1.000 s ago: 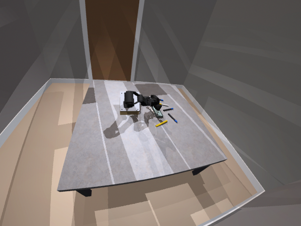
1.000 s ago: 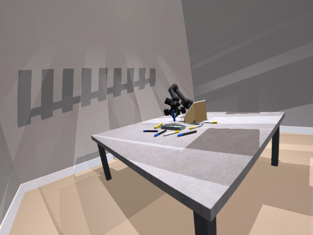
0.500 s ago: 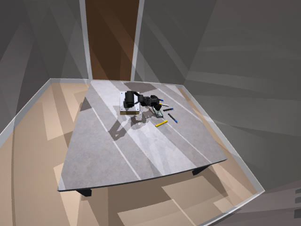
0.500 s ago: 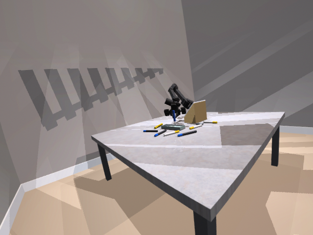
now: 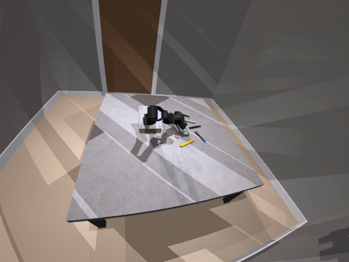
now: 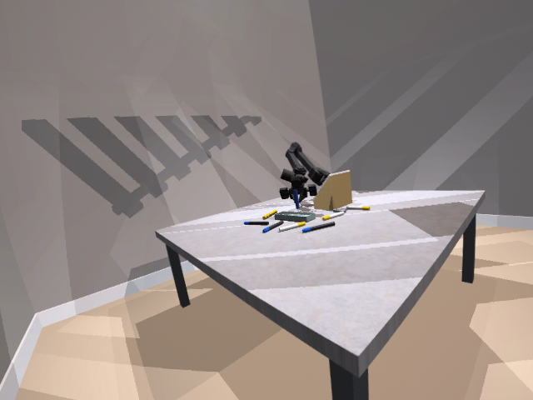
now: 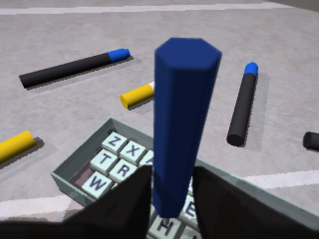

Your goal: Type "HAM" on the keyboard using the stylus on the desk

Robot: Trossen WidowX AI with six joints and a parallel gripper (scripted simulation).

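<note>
My gripper [image 6: 296, 199] [image 7: 171, 174] is shut on the dark blue six-sided stylus [image 7: 181, 110], which stands nearly upright between the fingers. The pale green keyboard [image 5: 184, 133] [image 6: 295, 217] [image 7: 87, 149] lies on the desk beneath it. In the wrist view the stylus's thin tip is at the upper part of the H key [image 7: 164, 230]; whether it touches the key I cannot tell. The Z key [image 7: 115, 140], X key [image 7: 133, 150], T key [image 7: 104, 161], R key [image 7: 122, 171] and W key [image 7: 97, 184] show to the left. The stylus and fingers hide several keys, and I cannot make out A or M.
Black pens with blue ends [image 7: 70, 68] [image 7: 244, 102] [image 5: 200, 136] lie beyond the keyboard. A yellow pen [image 5: 187, 143] [image 6: 270, 213] lies beside it. White pens with yellow ends [image 6: 292, 226] [image 6: 333, 215] lie around it. The arm's wedge-shaped base [image 6: 340, 191] stands behind.
</note>
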